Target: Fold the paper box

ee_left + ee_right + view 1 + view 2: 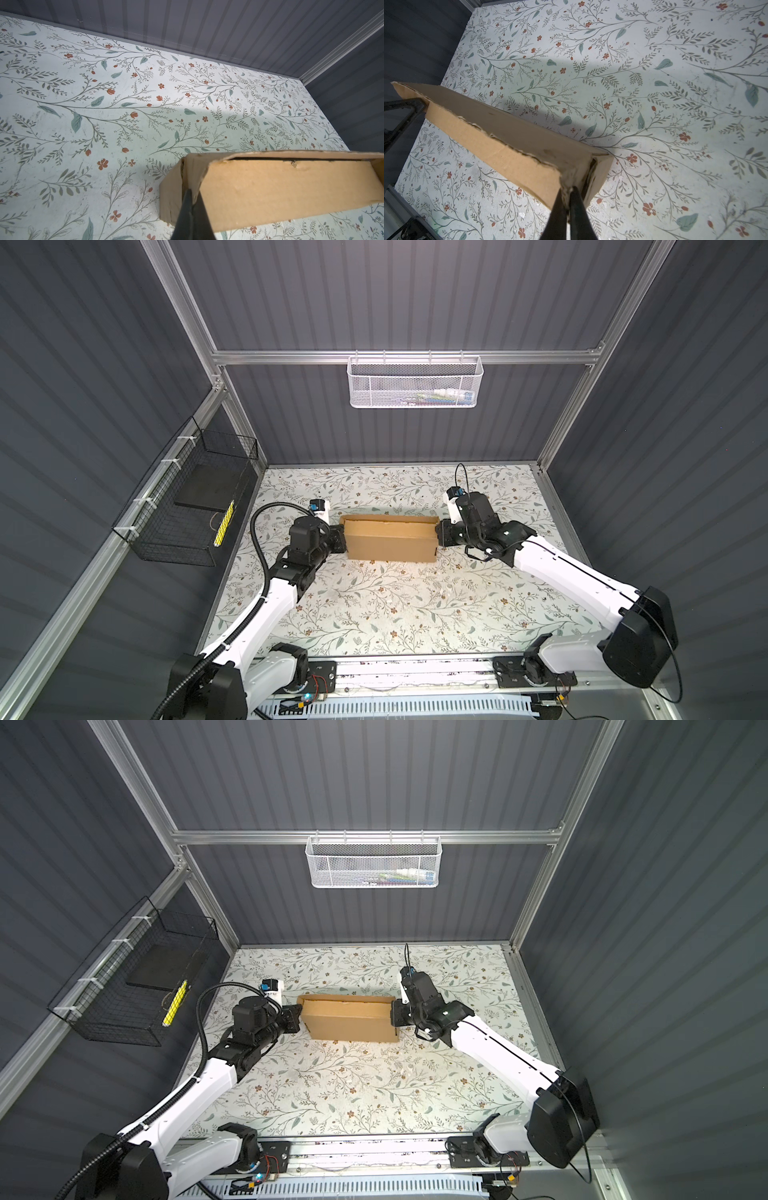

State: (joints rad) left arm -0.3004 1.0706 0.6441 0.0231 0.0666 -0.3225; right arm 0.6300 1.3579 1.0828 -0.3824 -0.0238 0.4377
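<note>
- We are holding the paper box (pixel 390 541) at the middle of the table (pixel 374 614). Its long axis is running from gripper to gripper, each arm equally near one short end.
- Our left gripper (pixel 340 540) is pinching the left end wall, and our right gripper (pixel 439 534) is clamping the frayed right corner.
- The brown cardboard is still open along its top, with its inside showing.
</note>
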